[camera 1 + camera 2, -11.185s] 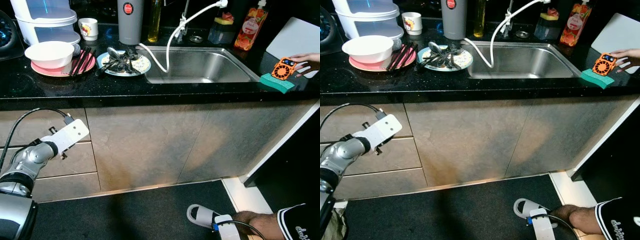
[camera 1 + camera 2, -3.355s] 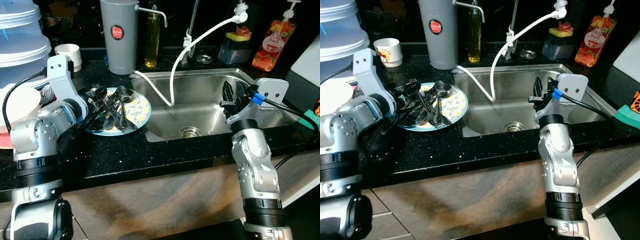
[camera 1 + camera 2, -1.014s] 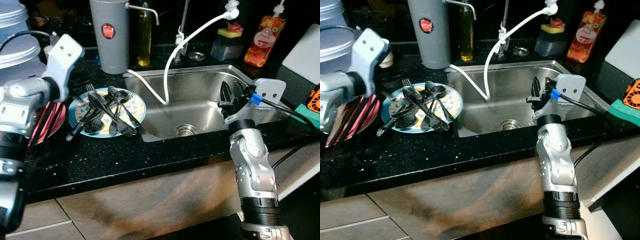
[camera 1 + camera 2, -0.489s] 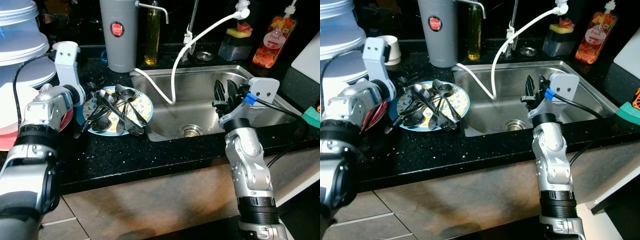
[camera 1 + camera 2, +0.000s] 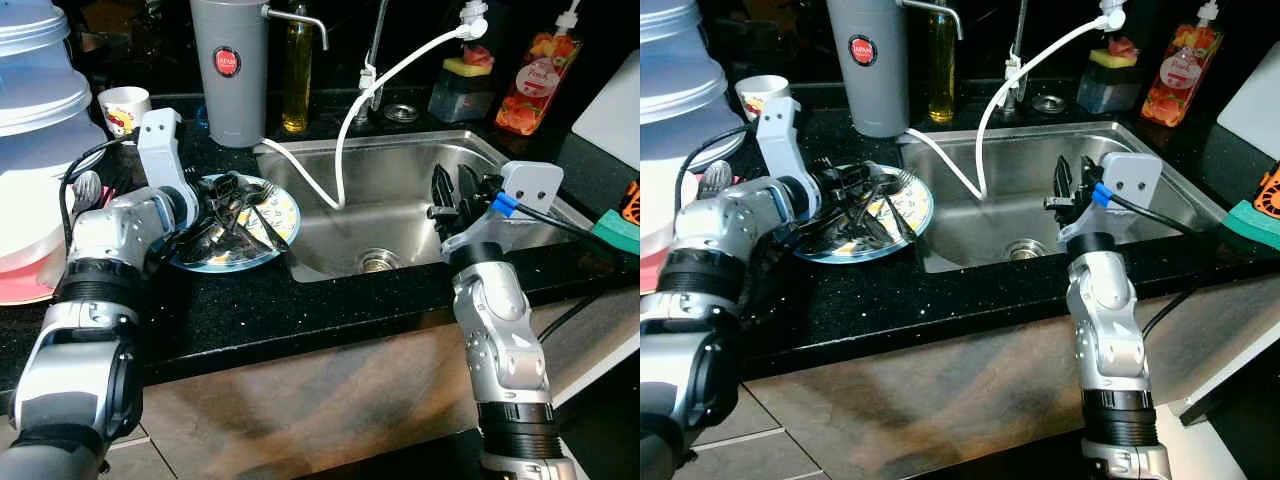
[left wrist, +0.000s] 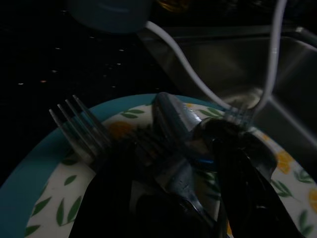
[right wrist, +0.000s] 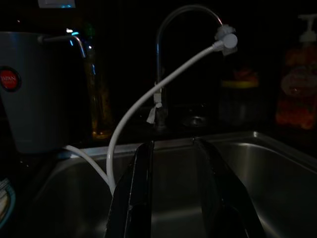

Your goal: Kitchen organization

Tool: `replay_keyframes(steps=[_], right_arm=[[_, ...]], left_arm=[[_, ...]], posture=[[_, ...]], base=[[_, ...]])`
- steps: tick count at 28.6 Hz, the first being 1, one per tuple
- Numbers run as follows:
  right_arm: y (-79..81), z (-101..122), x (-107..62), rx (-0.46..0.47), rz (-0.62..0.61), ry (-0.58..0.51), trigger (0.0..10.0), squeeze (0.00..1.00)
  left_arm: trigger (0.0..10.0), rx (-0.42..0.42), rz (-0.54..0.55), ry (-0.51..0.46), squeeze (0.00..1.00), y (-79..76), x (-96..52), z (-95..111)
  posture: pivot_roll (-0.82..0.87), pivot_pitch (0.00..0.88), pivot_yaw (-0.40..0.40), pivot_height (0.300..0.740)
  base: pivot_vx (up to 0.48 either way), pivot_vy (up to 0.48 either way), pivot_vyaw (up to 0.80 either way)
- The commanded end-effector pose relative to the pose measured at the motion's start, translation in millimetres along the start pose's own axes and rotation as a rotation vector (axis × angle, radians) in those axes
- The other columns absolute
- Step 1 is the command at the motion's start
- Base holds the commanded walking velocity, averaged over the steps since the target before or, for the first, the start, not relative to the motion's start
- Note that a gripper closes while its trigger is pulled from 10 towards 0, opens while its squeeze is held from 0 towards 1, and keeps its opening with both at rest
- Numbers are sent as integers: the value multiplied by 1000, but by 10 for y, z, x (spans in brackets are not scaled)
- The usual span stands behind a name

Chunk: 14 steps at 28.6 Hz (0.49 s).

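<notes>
Raised since earlier, left gripper (image 6: 168,198) straddles cutlery (image 5: 232,208) on the plate (image 5: 275,245), fingers spread; right gripper (image 7: 171,198) hangs open over the sink (image 5: 400,190).

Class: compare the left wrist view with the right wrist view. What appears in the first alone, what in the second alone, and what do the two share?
Left wrist view alone: a fork and other cutlery piled on the plate, and the left gripper open and down among that cutlery.

Right wrist view alone: the curved faucet, a red soap bottle, and the right gripper open above the basin.

Shared: the leaf-patterned plate, the steel sink, the white hose and the grey canister.
</notes>
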State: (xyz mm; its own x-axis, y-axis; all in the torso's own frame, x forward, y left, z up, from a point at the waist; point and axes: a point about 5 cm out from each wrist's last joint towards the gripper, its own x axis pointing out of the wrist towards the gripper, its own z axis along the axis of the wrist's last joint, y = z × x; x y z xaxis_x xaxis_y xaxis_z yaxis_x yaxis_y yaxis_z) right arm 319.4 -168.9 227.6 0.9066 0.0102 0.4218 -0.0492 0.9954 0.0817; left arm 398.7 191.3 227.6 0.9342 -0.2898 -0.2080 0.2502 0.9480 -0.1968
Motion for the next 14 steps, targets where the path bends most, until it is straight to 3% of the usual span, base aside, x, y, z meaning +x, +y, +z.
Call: replay_keyframes(steps=[1, 3, 4, 5, 9, 14], right_arm=[[-12, 0, -22, -1, -3, 8, 10000, 0], [-5, 0, -23, 0, 0, 10, 10000, 0], [-3, 2, -22, 0, 1, 10, 10000, 0], [-1, 4, -22, 0, 2, 10, 10000, 0], [-1, 11, -21, -1, 3, 11, 10000, 0], [-8, 8, -20, -4, 5, 18, 10000, 0]], left_arm=[[10000, -24, 54, 112, 0, 42, 40, -310], [9529, -57, 57, 122, 0, 7, 50, -356], [1529, -61, 73, 126, 0, -2, 60, -386], [118, -61, 84, 130, 0, -9, 63, -404], [0, -36, 130, 128, 0, 2, 66, -430], [0, 71, 291, 15, 0, 100, 26, -295]], posture=[[63, 50, -21, 740], [62, 51, -22, 740], [58, 53, -23, 740], [58, 53, -23, 740], [53, 55, -25, 740], [60, 60, -32, 740]], base=[[0, 0, 0], [0, 0, 0], [0, 0, 0], [0, 0, 0], [0, 0, 0], [0, 0, 0]])
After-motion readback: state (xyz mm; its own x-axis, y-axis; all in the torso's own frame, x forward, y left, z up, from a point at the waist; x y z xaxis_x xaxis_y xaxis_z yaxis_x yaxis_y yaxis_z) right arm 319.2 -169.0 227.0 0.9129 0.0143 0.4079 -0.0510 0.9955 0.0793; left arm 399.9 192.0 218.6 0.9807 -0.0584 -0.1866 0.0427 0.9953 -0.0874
